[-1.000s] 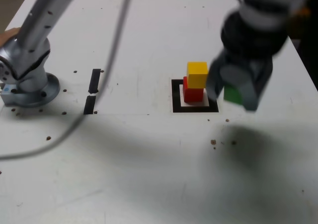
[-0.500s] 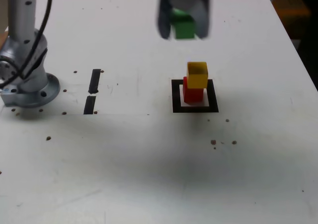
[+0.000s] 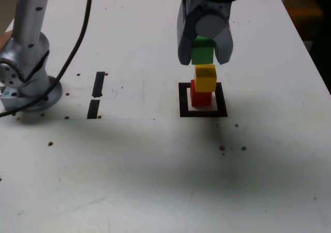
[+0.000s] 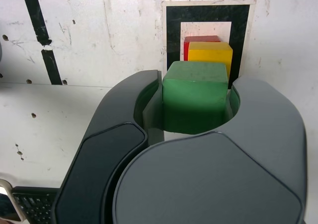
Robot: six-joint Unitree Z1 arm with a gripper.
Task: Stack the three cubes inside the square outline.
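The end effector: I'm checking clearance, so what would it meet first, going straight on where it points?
Probably the yellow cube, just beyond the green cube; the gap is unclear.

One cube point(image 3: 206, 80) sits on another point(image 3: 200, 99) inside the square outline point(image 3: 203, 113), a third point(image 3: 202, 55) apparently above.

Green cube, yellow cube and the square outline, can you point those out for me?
Green cube point(image 4: 194, 102): wrist view, on its side face between the claw's fingers.
Yellow cube point(image 3: 205, 84): exterior view, on its front face.
Square outline point(image 3: 203, 113): exterior view, on its bottom strip of black tape.
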